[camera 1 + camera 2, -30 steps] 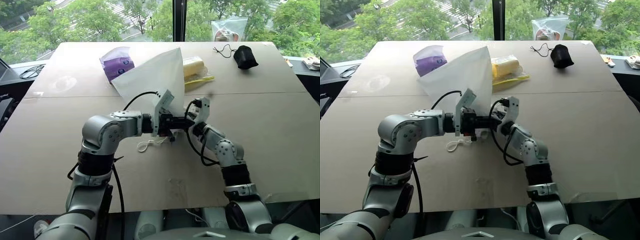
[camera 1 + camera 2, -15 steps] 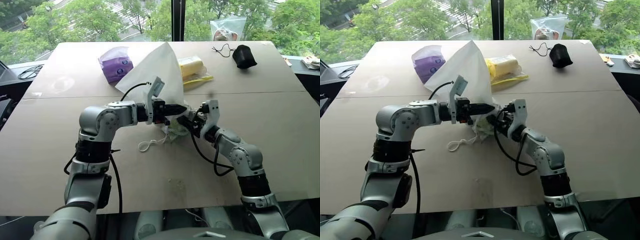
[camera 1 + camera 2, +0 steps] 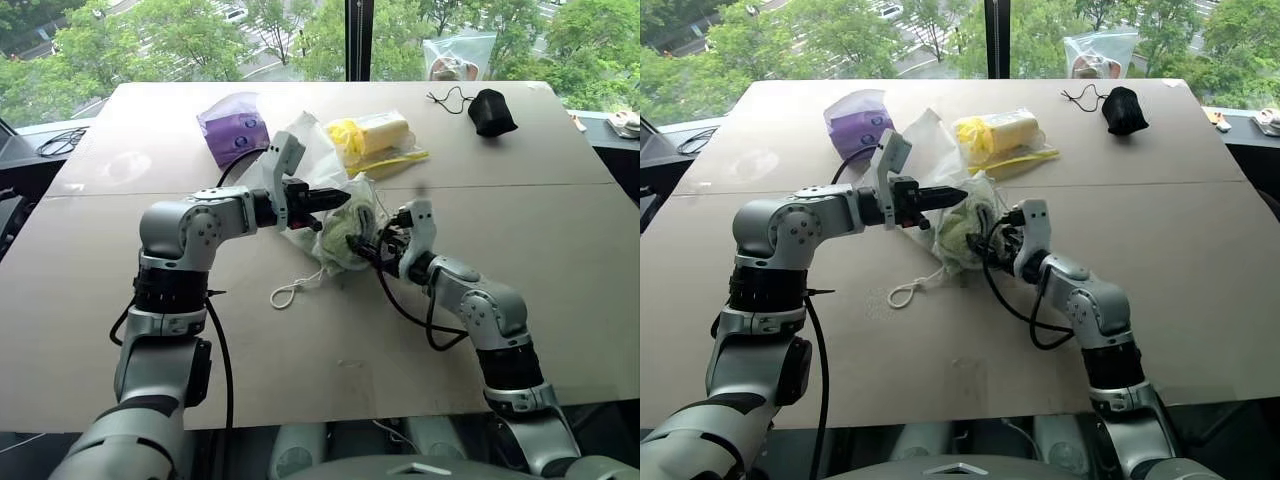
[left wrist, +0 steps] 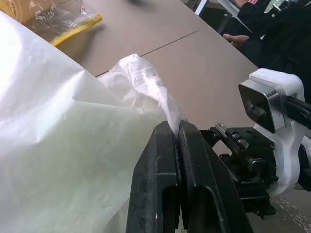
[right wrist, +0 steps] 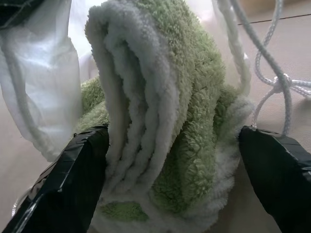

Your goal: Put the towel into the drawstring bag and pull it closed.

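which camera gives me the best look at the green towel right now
The right wrist view: the towel sits close up between the open right claw, folds and fluffy pile plain. The head views show it as a small green bundle at the drawstring bag mouth. The left wrist view shows a faint green tint through the bag fabric.

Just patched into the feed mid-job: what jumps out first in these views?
At the table's middle, the left end effector is shut on a bunched edge of the thin white semi-translucent drawstring bag, holding it up. Right beside it, the right end effector stands open around the folded, fluffy light green terry towel, which sits at the bag's mouth. The bag's white cord trails loose on the tabletop.
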You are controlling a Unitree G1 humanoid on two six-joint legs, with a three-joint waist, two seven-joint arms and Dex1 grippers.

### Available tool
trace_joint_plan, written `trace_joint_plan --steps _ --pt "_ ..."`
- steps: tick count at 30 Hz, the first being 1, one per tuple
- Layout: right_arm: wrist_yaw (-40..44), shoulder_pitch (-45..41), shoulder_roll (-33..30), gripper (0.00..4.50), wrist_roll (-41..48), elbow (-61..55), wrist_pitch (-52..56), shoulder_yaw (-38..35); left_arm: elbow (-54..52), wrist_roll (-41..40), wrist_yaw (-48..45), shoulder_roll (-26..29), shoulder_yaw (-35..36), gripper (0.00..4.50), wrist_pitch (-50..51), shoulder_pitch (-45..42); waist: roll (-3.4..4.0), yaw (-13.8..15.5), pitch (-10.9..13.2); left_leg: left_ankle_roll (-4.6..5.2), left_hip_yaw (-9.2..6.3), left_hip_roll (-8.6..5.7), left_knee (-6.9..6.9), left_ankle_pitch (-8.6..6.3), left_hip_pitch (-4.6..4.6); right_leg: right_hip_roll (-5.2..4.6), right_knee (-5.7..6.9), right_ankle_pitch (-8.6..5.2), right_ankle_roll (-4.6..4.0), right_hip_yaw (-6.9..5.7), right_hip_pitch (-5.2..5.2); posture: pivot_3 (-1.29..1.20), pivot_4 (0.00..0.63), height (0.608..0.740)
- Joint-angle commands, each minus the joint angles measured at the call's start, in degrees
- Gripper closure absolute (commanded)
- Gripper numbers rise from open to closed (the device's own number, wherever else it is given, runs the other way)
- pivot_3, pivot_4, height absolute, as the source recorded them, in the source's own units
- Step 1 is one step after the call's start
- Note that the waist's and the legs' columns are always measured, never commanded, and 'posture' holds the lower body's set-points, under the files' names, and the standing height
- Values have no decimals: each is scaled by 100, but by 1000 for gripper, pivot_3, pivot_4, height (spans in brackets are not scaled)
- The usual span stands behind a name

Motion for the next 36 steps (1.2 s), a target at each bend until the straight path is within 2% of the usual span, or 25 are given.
trace_joint_plan --steps 1,4,9,16,22,26,29,34,36 --pt "-14 -461 374 810 -615 819 -963 282 -284 -83 -41 55 47 4500 57 -22 -1 -14 1 0 0 1 0 0 0 2 2 0 0 0 -1 0 150 740" --pt "192 -729 726 2211 -767 1458 -1688 217 -424 -97 -67 146 47 4500 151 115 -1 -37 1 -1 1 2 2 1 3 6 6 0 0 2 -1 0 150 740" --pt "726 -979 1337 4465 29 1753 -1913 -478 -657 -197 -77 261 131 4500 348 267 -6 -52 4 -2 3 1 2 1 -3 -3 4 1 1 2 -1 0 150 740" --pt "766 -1385 1682 4465 1443 1827 -1515 -1402 -1129 -1199 -108 292 721 4500 1376 351 -6 12 6 -1 0 -1 3 0 -6 -14 2 2 0 -5 -1 0 150 740" --pt "661 -1798 1925 4465 1993 2254 -1469 -1577 -1659 -2125 62 103 1036 4500 2181 704 -5 -32 7 -2 -2 0 2 1 -2 -13 9 2 -1 -5 -1 0 150 740" --pt "416 -2012 1954 4465 1432 2626 -1844 -1161 -1826 -2311 434 -237 1077 4500 2255 748 -6 -30 7 -1 -2 -2 4 1 -3 -14 9 2 -1 -5 0 0 150 740" --pt "550 -1830 1605 4465 668 2516 -2111 -436 -1708 -2056 659 -335 1042 4500 1939 689 -5 -50 7 -1 -1 -3 4 1 -3 -13 9 2 -1 -3 -1 0 150 740" --pt "682 -1169 1164 2284 606 1489 -1839 -207 -1250 -1206 682 23 715 4500 1040 610 -6 -48 6 -2 -2 -2 3 1 -3 -11 10 2 -1 -4 -2 0 150 740" --pt "737 -822 722 1380 399 826 -1604 12 -934 -786 604 192 500 4500 509 488 -6 -39 6 -3 -2 -3 3 1 -4 -15 6 2 -1 -5 0 0 150 740"
